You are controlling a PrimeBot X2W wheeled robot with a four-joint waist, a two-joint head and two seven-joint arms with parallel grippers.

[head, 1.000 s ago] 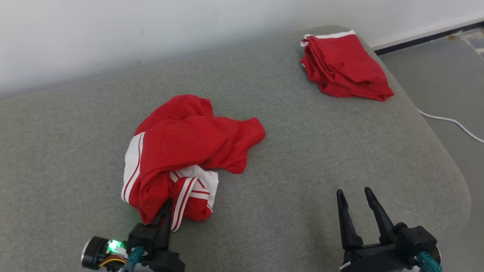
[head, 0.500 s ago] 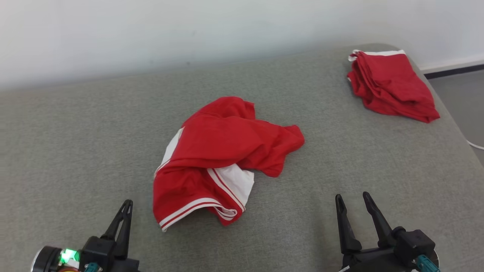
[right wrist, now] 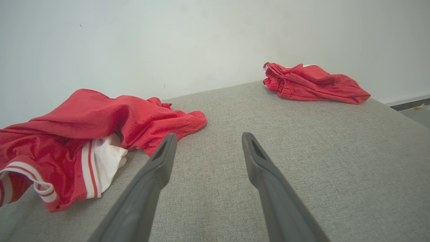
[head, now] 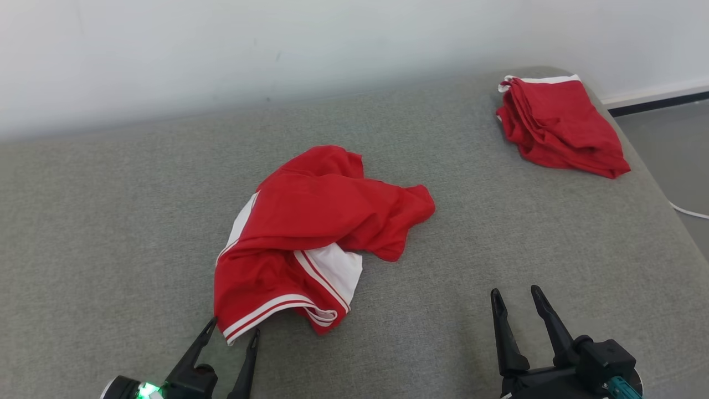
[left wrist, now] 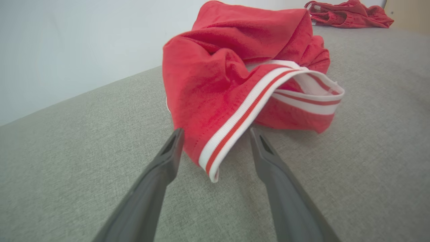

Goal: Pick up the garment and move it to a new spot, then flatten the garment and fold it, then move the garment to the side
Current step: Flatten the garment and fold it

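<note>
Left gripper (head: 234, 328), at 7 o'clock in the head view, is shown with jaws spread; the striped hem (left wrist: 235, 124) of the crumpled red garment (head: 310, 233) is framed between them, ungripped. The garment is laid at the centre of the grey cushion (head: 111, 221). Right gripper (head: 515, 292), at 5 o'clock, is held wide and empty. A folded red garment (head: 559, 127) is seen at 2 o'clock.

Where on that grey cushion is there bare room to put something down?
Bare: the whole left stretch of the grey cushion, between the wall and the crumpled red garment; the band between that garment and the folded red garment; the right side, nearer than the folded one. Crowded: the middle and the far right corner.
</note>
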